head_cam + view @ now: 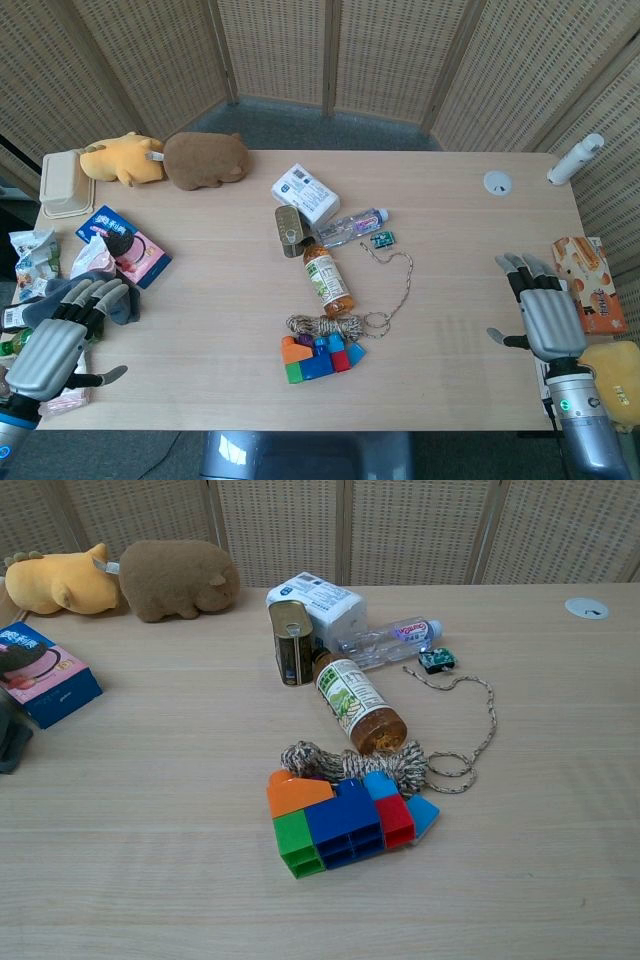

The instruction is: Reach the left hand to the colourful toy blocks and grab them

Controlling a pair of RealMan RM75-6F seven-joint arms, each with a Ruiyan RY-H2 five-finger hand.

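Note:
The colourful toy blocks (320,358) (345,822) lie joined in one cluster of orange, green, blue and red near the table's front edge, at its middle. My left hand (58,336) hovers at the table's front left, far left of the blocks, palm down, fingers apart and holding nothing. At the front right, my right hand (545,310) also hangs open and empty. Neither hand shows in the chest view.
A coil of rope (326,326) touches the blocks' far side, and a juice bottle (329,277) lies just beyond. Further back are a tin can (289,230), a water bottle (352,227) and a tissue pack (305,191). Snack packs (123,243) and grey cloth (115,296) crowd the left edge.

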